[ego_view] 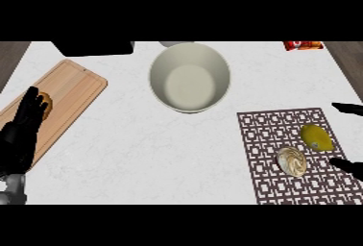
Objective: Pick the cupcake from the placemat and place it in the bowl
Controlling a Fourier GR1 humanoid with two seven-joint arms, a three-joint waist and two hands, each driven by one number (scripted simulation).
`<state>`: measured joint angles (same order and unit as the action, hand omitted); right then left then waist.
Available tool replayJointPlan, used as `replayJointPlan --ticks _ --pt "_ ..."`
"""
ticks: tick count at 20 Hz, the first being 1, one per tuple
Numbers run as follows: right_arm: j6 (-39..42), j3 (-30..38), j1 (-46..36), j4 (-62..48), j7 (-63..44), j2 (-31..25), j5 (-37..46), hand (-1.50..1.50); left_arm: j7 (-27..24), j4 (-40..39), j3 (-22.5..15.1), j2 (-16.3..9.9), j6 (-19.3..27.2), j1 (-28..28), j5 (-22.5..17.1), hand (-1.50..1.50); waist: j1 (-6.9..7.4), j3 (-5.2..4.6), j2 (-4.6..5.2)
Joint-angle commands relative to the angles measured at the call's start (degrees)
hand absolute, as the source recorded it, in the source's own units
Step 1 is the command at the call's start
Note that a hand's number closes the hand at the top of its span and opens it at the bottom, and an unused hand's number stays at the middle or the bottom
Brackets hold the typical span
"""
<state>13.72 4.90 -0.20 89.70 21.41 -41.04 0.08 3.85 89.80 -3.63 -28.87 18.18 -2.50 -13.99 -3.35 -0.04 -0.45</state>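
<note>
The cupcake (292,161), with pale swirled frosting, sits on the brown patterned placemat (269,144) at the right. A large cream bowl (159,86) stands at the top middle of the white counter. Only fingertips of my right hand (349,166) show at the right edge: one just right of the cupcake, another higher up beside the mat's top corner. They are spread apart and hold nothing. My left hand (21,129) rests open at the far left, fingers up, over a wooden board.
A yellow lemon (317,138) lies on the mat just above the cupcake. The wooden cutting board (71,91) lies at the left, with a small brown item (45,98) by my left fingertips. A black object (96,47) and a red packet (303,45) sit along the far edge.
</note>
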Motion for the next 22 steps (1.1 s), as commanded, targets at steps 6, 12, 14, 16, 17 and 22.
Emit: replayJointPlan --ticks 6,12,14,16,17,22 --pt "0.95 10.28 17.68 -2.08 21.62 -3.55 7.54 -1.50 2.27 0.80 -1.01 1.66 -2.65 -3.43 2.71 0.00 2.70 0.05 0.35" --pt "9.47 16.12 11.77 3.87 8.16 -8.22 1.79 -1.50 2.78 2.24 -1.59 4.64 -2.53 -1.88 4.76 0.00 3.34 0.01 0.34" --pt "8.65 13.84 9.84 11.63 -0.05 -6.59 1.95 -1.50 1.18 -4.54 1.11 3.81 -5.35 -6.45 3.46 0.00 3.02 -0.04 0.43" --pt "10.73 11.75 1.90 4.85 -1.40 -9.27 3.04 -1.50 2.77 -2.62 -1.82 6.23 -1.88 -7.61 7.16 0.00 3.93 0.02 0.60" --pt "14.69 13.80 4.20 9.51 -5.43 -12.35 0.33 -1.50 2.53 -4.15 0.81 4.02 -4.88 -8.35 4.63 0.00 3.37 -0.05 0.49" --pt "15.84 3.64 0.38 10.57 -9.97 -14.88 10.93 -1.50 2.40 -0.57 -0.80 5.21 -3.98 -4.70 6.06 0.00 4.76 -0.02 0.64"
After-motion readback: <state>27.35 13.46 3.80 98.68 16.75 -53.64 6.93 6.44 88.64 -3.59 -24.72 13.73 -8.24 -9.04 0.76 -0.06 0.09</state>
